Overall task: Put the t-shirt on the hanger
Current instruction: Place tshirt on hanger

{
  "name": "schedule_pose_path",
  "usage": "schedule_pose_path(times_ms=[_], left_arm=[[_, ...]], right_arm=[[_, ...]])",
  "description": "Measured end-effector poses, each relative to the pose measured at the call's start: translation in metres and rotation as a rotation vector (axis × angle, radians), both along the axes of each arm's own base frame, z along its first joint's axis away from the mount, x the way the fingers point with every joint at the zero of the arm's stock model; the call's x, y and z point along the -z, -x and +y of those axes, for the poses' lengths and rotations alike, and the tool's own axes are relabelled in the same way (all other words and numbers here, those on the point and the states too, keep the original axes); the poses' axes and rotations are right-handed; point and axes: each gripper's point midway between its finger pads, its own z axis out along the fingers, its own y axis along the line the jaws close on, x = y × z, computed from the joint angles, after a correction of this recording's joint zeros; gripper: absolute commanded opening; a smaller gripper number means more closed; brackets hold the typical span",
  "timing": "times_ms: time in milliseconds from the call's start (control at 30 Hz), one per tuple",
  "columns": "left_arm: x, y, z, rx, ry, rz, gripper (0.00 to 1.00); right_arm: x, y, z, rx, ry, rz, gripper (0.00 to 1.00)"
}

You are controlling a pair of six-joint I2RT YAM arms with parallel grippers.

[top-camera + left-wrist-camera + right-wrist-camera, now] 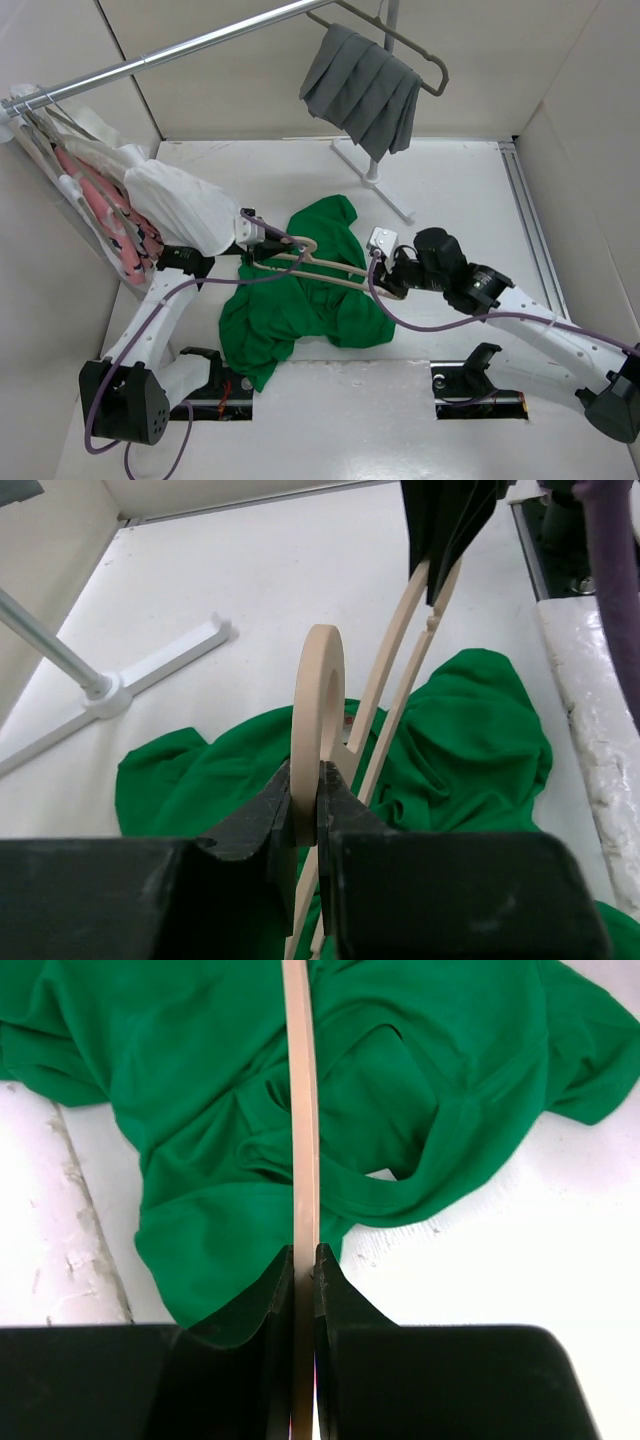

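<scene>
Smooth pale-beige hanger [300,1110] w/ rounded loop hook sits above crumpled bright-green t-shirt [200,1060]. Left gripper [305,790] pinches the loop tight & right gripper [303,1260] clamps a slim arm.

The top external camera looks steeply down from above and behind the arm bases, far enough off to take in the whole table [460,200], with the left arm on its left. The left wrist camera sits close behind the left gripper [305,780] and faces along it across the table toward the right arm, while the right wrist camera sits equally close behind the right gripper [303,1260] and looks almost straight down. All three views share the hanger [330,267] and the t-shirt [300,315]; the top and left wrist views also share the rack base [120,690].
</scene>
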Motion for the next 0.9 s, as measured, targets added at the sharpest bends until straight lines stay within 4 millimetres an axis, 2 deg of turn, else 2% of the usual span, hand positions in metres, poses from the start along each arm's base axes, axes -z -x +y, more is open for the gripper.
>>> schedule_pose_path(times_ms=[100,133,167,200,233,367,500,600,667,767,867,900], left_arm=[[0.000,0.002,-0.001,0.004,0.006,0.031,0.00],[0.000,0.003,-0.001,0.003,0.007,0.039,0.00],[0.000,0.003,-0.001,0.002,0.007,0.045,0.00],[0.000,0.003,-0.001,0.002,0.009,0.049,0.00],[-0.001,0.003,-0.001,0.002,0.009,0.048,0.00],[-0.001,0.002,-0.002,0.004,0.008,0.034,0.00],[-0.001,0.002,-0.002,0.008,0.004,0.011,0.00],[0.001,0.003,-0.004,0.016,-0.002,-0.001,0.00],[0.001,0.003,-0.005,0.018,-0.006,-0.009,0.00],[0.002,0.003,-0.005,0.018,-0.010,-0.016,0.00],[0.005,0.002,-0.004,0.003,-0.020,-0.008,0.00],[0.006,0.000,-0.003,-0.004,-0.023,-0.003,0.00]], right_arm=[[0.001,-0.002,-0.001,0.003,0.008,-0.007,0.00],[0.001,-0.002,-0.001,0.000,0.012,-0.009,0.07],[0.002,-0.002,-0.001,-0.004,0.017,-0.011,0.29],[0.003,-0.003,-0.001,-0.007,0.024,-0.013,0.83],[0.006,-0.003,-0.001,-0.013,0.040,-0.009,1.00],[0.006,-0.012,0.007,-0.059,0.123,-0.025,1.00],[-0.019,-0.034,0.038,-0.118,0.146,-0.097,1.00],[-0.028,-0.051,0.063,-0.157,0.154,-0.140,1.00],[-0.020,-0.057,0.073,-0.181,0.172,-0.142,0.98],[0.005,-0.060,0.080,-0.215,0.215,-0.110,0.94],[0.025,-0.061,0.089,-0.249,0.226,-0.078,0.79],[0.026,-0.063,0.092,-0.253,0.215,-0.078,0.69]])
